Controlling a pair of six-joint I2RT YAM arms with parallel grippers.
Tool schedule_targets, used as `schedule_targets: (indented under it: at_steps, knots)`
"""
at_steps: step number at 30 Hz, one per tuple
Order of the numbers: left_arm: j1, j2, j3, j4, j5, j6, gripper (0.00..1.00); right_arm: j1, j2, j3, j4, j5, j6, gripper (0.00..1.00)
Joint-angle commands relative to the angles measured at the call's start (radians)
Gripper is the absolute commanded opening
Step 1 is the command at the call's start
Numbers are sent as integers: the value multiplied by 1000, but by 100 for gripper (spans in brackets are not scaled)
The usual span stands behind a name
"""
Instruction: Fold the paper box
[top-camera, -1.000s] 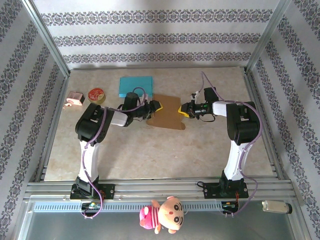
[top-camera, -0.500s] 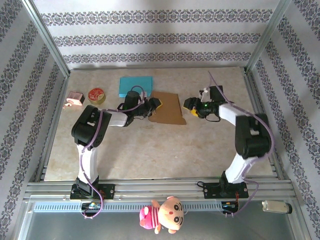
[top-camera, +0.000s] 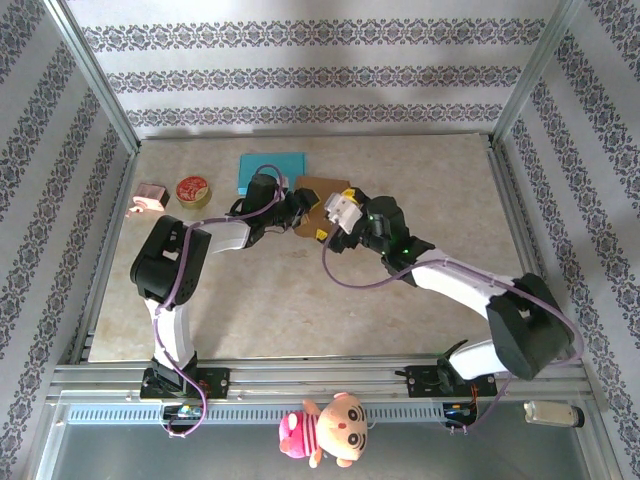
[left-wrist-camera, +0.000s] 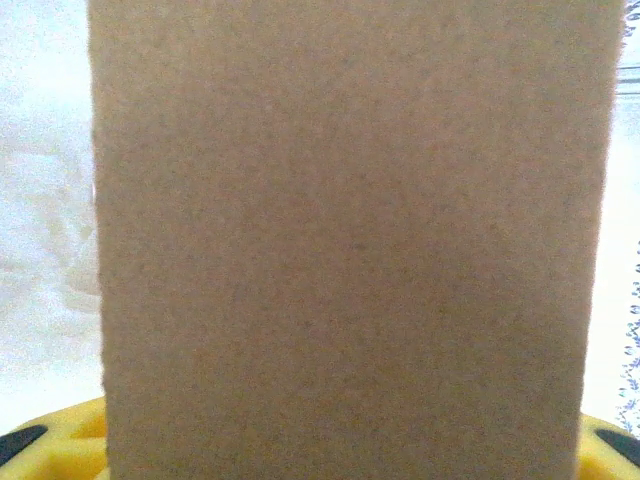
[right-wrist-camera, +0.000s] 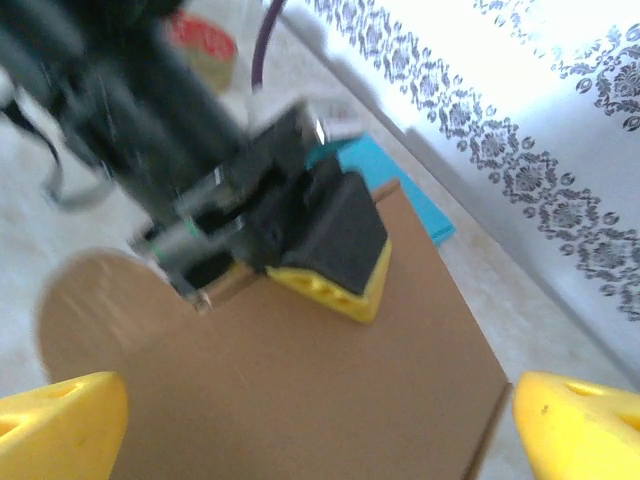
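The paper box (top-camera: 326, 188) is a flat brown cardboard piece at the back middle of the table. My left gripper (top-camera: 303, 208) reaches it from the left and is shut on it. In the left wrist view the cardboard (left-wrist-camera: 350, 250) spans the space between the yellow fingertips (left-wrist-camera: 50, 450). My right gripper (top-camera: 325, 222) hovers just in front of the box with its jaws wide open and nothing between them. In the right wrist view its yellow fingertips (right-wrist-camera: 60, 425) stand far apart above the brown sheet (right-wrist-camera: 330, 390), with the left gripper's black and yellow finger (right-wrist-camera: 330, 265) resting on it.
A flat blue sheet (top-camera: 272, 168) lies just behind the box. A red tape roll (top-camera: 191, 190) and a pink object (top-camera: 151, 197) sit at the back left. A plush toy (top-camera: 330, 430) hangs at the front rail. Metal frame posts border the table.
The right arm rose at the box, turned and moved a little left, and its jaws opened wide. The left gripper kept its hold and shifted the box slightly back.
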Motion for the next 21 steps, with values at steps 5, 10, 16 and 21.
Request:
schedule_targets:
  at_steps: [5,10,16,21]
  knots:
    - [23,-64,22,-36,-9,3,38,30,74,-64,166,63,-320,98]
    - [29,-68,40,-49,3,6,38,43,151,-50,225,116,-352,98]
    - [35,-83,37,-57,-3,4,38,76,259,-26,323,212,-407,98]
    - [38,-97,37,-63,-3,0,38,100,369,-5,478,373,-480,98]
